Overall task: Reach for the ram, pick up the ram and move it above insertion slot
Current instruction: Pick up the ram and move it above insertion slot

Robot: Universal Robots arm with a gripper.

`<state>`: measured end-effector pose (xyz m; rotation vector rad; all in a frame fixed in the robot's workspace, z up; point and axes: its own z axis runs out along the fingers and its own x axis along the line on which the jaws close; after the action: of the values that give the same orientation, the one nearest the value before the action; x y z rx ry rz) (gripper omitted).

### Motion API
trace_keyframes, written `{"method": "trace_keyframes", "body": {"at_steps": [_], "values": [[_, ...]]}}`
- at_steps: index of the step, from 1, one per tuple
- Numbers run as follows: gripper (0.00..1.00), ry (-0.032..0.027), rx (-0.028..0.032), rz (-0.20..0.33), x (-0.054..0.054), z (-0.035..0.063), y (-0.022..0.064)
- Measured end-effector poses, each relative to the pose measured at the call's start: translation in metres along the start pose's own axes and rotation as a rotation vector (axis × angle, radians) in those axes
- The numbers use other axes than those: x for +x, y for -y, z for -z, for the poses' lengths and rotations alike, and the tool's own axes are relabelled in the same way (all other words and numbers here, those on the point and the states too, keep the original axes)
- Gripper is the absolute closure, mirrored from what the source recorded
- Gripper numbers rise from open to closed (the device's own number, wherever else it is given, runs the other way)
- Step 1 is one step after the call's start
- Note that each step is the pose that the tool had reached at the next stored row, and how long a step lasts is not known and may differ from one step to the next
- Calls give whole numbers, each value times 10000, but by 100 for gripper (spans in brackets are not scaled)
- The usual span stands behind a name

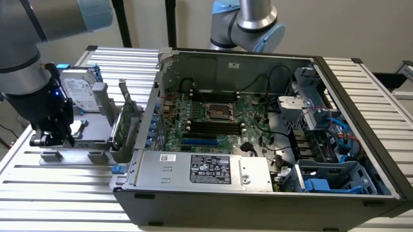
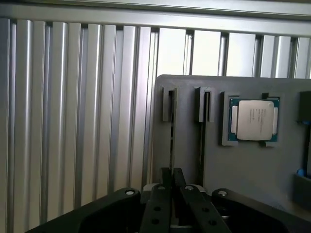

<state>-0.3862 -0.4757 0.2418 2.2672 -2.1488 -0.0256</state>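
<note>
1. The hand point(image 2: 171, 178) has its fingers nearly together over the ram point(image 2: 171, 145), a thin edge standing in the gray holder point(image 2: 243, 165); I cannot tell whether it is gripped.
2. The holder sits toward the surface's point(image 2: 73, 121) edge at the exterior view's left.
3. Once it is gripped, lift straight up and keep the stick upright.

arm point(image 1: 22, 67): round tubes, smooth silver-grey metal. joint caps point(image 1: 96, 14): light blue, rounded. rear joint point(image 1: 248, 19): silver, with the same blue cap. wrist section: black. gripper point(image 2: 171, 171): matt black, angular body, links drilled with small round holes. fingers point(image 2: 165, 177): two, slim, black. screws point(image 2: 129, 192): bright round heads on the body's shoulders.
</note>
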Motion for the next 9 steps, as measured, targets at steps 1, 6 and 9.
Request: {"method": "trace_keyframes", "body": {"at_steps": [1, 6, 9], "values": [[86, -1, 0, 1, 1, 45, 3], [86, 0, 0, 0, 2, 272, 35], [86, -1, 0, -1, 5, 408, 86]]}}
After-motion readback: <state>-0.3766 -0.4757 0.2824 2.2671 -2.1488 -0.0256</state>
